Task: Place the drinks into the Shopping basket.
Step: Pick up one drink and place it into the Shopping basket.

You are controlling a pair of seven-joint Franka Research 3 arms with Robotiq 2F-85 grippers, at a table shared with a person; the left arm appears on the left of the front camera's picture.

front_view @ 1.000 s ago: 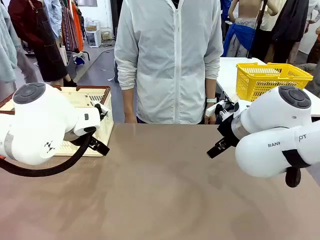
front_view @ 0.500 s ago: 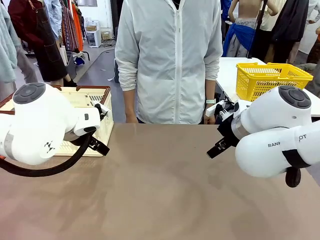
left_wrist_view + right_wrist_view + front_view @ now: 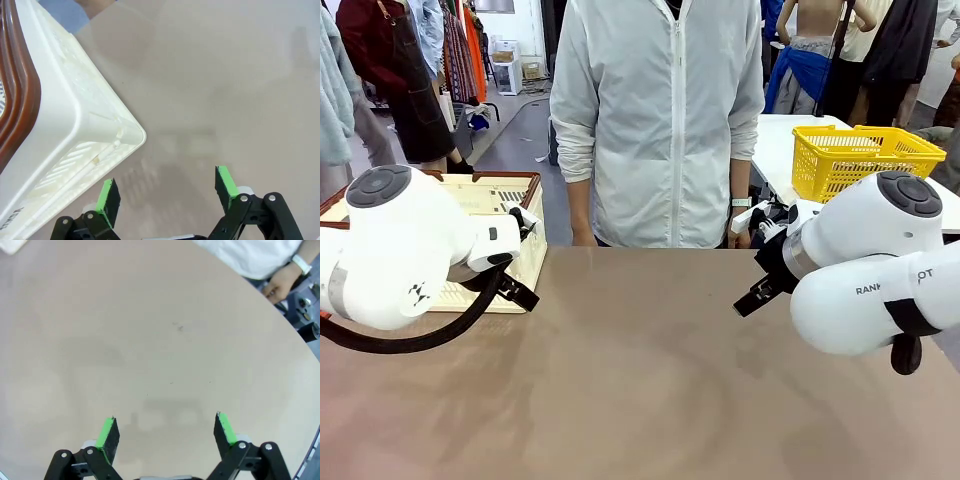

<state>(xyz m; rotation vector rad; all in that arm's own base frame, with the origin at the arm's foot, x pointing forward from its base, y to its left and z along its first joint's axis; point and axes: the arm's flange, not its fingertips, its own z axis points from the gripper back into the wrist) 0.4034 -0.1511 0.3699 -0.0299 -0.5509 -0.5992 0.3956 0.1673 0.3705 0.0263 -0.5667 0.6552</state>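
Above the tabletop [image 3: 640, 390], the left end effector [image 3: 166, 189] gapes empty just beside the Shopping basket [image 3: 75, 125]; the right end effector [image 3: 167, 430], equally open and empty, hangs well apart. Nothing has moved lately, so loading drinks seems unstarted.

The front view looks from the near side across the table [image 3: 650, 400] to the person [image 3: 660, 120] at its far edge. The left wrist view looks down along the left gripper [image 3: 165, 186], close over the table by a corner of the Shopping basket [image 3: 75, 145], which the front view has at far left. The right wrist view looks down along the right gripper [image 3: 165, 426] and shares the person's hand [image 3: 280, 282] at the far edge.
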